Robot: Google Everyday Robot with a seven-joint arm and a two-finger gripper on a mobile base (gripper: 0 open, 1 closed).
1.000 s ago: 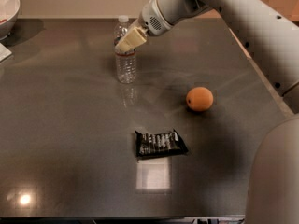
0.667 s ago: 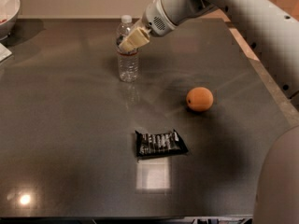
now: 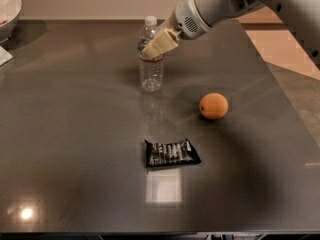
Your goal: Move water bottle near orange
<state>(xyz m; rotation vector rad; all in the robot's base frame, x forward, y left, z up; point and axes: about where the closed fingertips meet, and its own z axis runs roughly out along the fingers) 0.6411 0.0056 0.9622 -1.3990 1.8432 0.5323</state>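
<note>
The water bottle [image 3: 151, 66] is a small clear ribbed bottle with a white cap, upright on the dark table at the back centre. My gripper [image 3: 158, 44] reaches in from the upper right, and its beige fingers [image 3: 161, 42] are shut around the bottle's upper body at the label. The bottle's base is at or just above the tabletop; I cannot tell which. The orange [image 3: 213, 106] sits on the table to the right of the bottle and nearer the front, a little more than a bottle's height away.
A flat black snack wrapper [image 3: 171, 153] lies in front of the bottle, left of the orange. A white bowl [image 3: 7, 9] stands at the far left corner. The dark table [image 3: 75, 149] ends at the right, with floor beyond that edge.
My gripper and the water bottle have moved together a short way to the right, toward the orange. The orange and the wrapper have not moved.
</note>
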